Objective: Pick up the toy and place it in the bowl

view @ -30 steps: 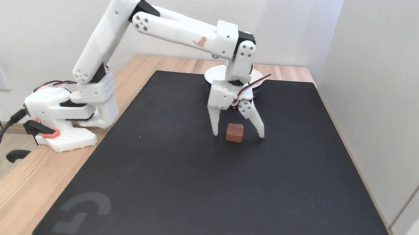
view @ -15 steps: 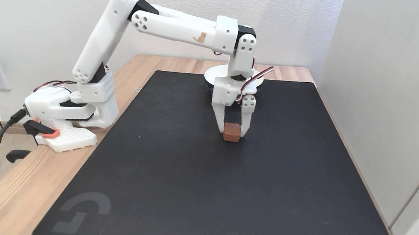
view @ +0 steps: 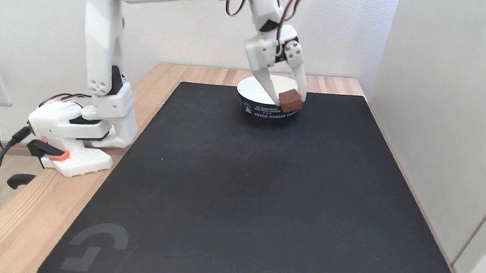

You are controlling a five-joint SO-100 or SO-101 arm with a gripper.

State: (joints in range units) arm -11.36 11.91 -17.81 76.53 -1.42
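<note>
Currently gripper [view: 292, 98] clamps the toy [view: 290, 100] between its fingertips, raised off the mat [view: 239, 188], over the near-right rim of the bowl [view: 262, 107] at far centre. Step: transport. Next: shift slightly farther over the bowl's white inside, then release.

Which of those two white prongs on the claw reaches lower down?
The prong on the left in the fixed view: its tip sits beside the brown cube, slightly lower than the right prong. Both grip the cube.
</note>
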